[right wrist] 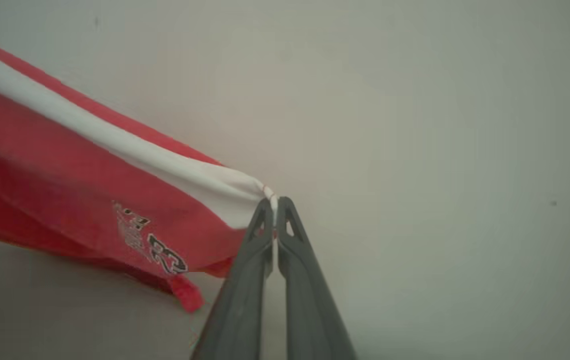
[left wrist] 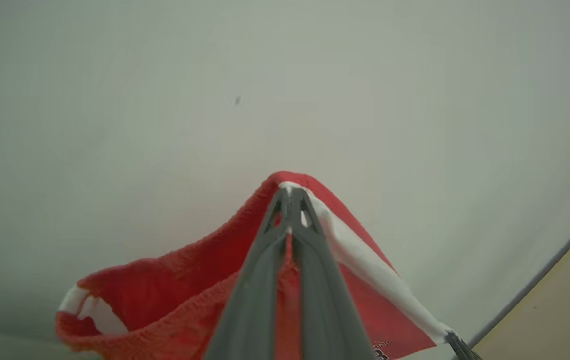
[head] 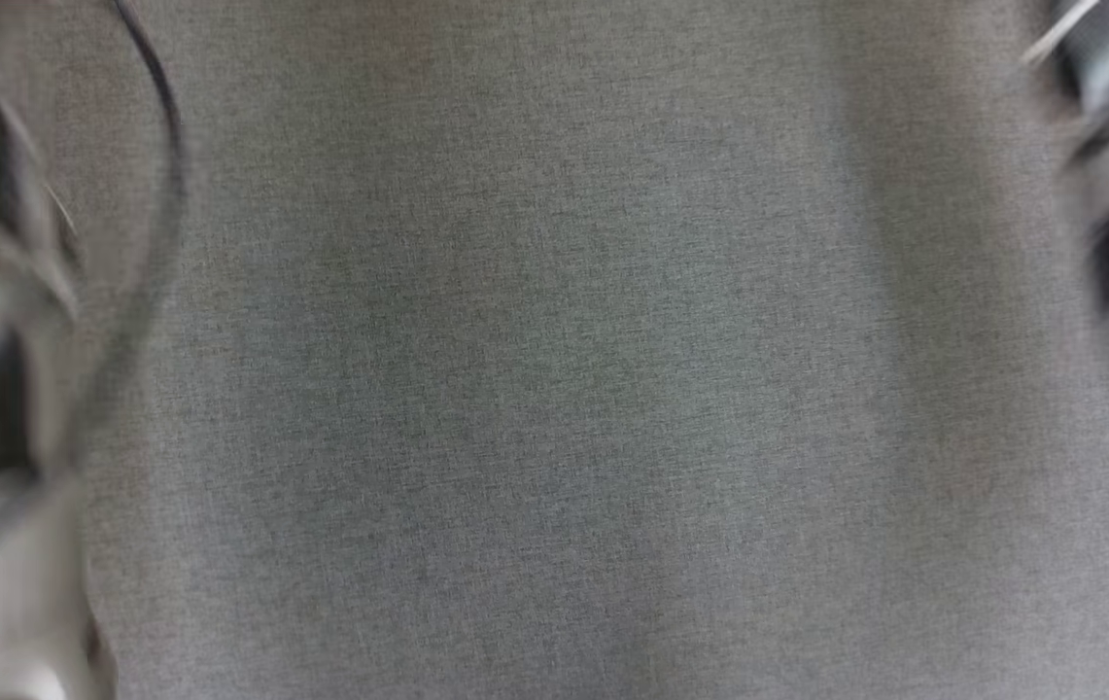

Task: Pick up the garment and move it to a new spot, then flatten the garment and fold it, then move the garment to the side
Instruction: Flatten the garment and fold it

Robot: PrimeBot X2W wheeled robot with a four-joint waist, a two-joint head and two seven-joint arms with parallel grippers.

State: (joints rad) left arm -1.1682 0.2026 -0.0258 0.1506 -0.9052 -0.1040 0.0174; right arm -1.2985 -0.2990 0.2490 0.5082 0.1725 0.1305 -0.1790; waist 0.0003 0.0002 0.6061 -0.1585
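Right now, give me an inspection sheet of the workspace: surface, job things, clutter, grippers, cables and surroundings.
Surface: grey woven surface, blurred.
Job's things: red garment with white trim, stretched between both grippers.
Clutter: nothing seen.
Grippers: left gripper shut on the garment's edge; right gripper shut on its white corner.
Cables: dark cable, head view's upper left.
Surroundings: pale plain backdrop; tan strip beyond a dark edge.

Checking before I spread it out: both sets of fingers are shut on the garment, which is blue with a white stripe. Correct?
Not quite. The garment is red, not blue, as both wrist views show. The rest stands: it has a white stripe, and the left fingers and right fingers are both shut on it.
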